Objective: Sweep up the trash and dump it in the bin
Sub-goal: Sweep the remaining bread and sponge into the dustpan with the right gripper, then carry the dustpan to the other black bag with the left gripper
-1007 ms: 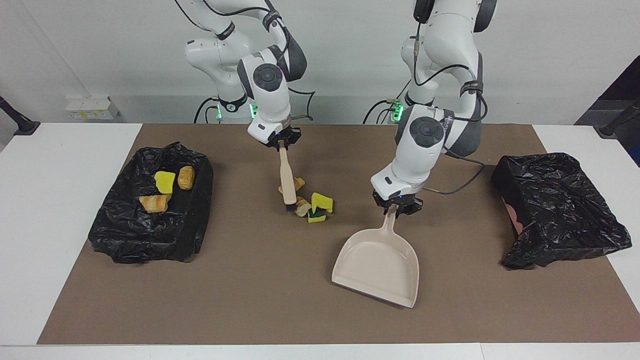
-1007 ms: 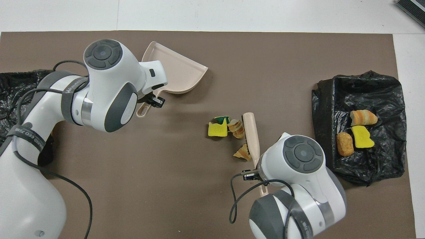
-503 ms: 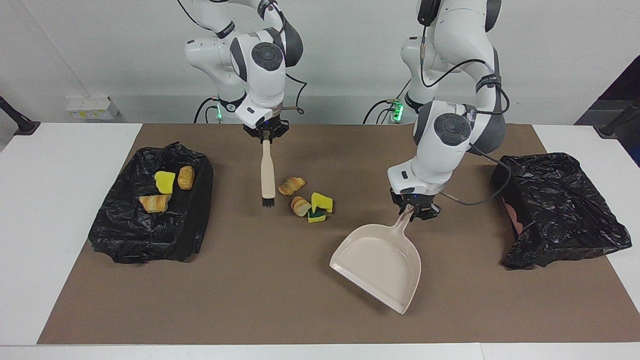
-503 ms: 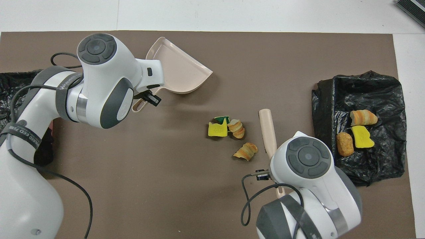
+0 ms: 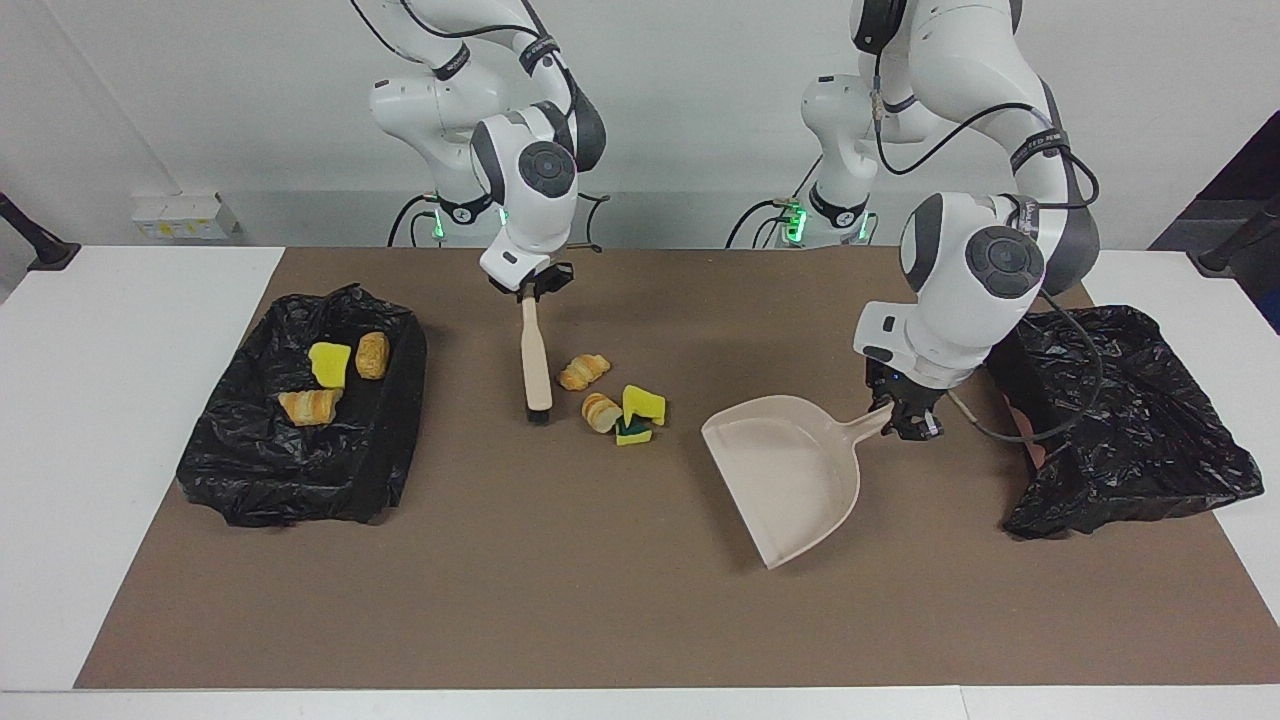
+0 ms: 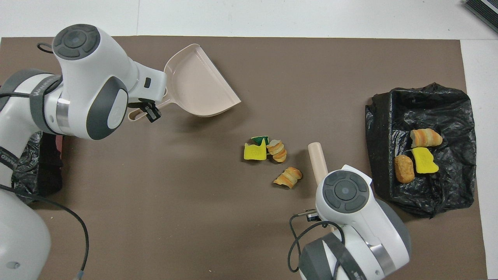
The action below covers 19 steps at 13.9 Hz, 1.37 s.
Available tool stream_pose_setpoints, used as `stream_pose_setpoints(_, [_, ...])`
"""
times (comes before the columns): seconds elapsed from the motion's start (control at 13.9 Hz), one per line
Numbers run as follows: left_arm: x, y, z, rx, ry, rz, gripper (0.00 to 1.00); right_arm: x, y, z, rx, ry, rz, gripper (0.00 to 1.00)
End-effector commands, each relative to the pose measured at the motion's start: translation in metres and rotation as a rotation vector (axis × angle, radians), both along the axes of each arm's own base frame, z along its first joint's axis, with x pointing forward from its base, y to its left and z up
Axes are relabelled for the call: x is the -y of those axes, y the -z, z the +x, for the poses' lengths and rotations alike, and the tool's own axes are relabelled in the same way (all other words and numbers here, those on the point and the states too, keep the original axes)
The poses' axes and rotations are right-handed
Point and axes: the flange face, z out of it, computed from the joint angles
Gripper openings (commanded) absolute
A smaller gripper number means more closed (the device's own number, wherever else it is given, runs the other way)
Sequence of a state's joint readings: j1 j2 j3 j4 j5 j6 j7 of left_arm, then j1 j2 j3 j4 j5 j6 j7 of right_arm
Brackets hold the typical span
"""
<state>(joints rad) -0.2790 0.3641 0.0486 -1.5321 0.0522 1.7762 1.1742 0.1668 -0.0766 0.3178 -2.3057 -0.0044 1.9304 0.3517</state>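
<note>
Smooth beige dustpan (image 5: pixel 790 475) swung sideways in clenched left pincer (image 5: pixel 905 415), right pincer (image 5: pixel 532 290) gripping tapered brush (image 5: pixel 535 355), crinkled bin (image 5: pixel 300 425)

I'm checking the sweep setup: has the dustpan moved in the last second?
Yes. The dustpan, held by the left gripper, has swung and shifted toward the black bag at the left arm's end; its mouth has turned toward the loose trash.
</note>
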Motion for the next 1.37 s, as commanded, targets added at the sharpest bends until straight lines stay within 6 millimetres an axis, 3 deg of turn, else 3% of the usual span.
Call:
stream_pose_setpoints(0.0, [0.006,-0.001,-0.024,-0.021,0.131,0.039,0.0,-0.015,0.011,0.003,0.002,0.081,0.084,0.0])
stream_pose_setpoints(0.07, [0.026,0.005,-0.038,0.008,0.184,0.049,0.0,-0.022,0.016,0.002,0.001,0.09,0.098,0.0])
stream_pose_setpoints(0.36, [0.047,0.042,-0.094,0.07,0.262,0.02,0.0,-0.068,0.045,-0.001,0.005,0.065,0.135,0.0])
stream_pose_setpoints(0.43, [0.064,0.047,-0.101,0.062,0.289,0.02,0.0,-0.085,0.044,0.0,-0.009,0.077,0.166,0.0])
stream_pose_setpoints(0.65, [0.078,0.063,-0.123,0.05,0.317,0.021,0.0,-0.123,0.033,-0.002,-0.052,0.105,0.279,0.0])
stream_pose_setpoints(0.79, [0.084,0.07,-0.146,0.062,0.333,0.011,0.0,-0.149,0.021,-0.01,-0.072,0.138,0.349,0.0])
stream_pose_setpoints(1.01, [0.087,0.075,-0.158,0.08,0.263,0.006,0.0,-0.166,-0.002,0.0,-0.069,0.191,0.386,0.0])
stream_pose_setpoints(1.15, [0.083,0.075,-0.153,0.091,0.25,-0.016,0.0,-0.167,-0.034,-0.001,-0.05,0.182,0.378,0.0])
stream_pose_setpoints(1.29, [0.076,0.074,-0.147,0.085,0.22,-0.043,0.0,-0.151,-0.07,-0.002,-0.044,0.197,0.344,0.0])
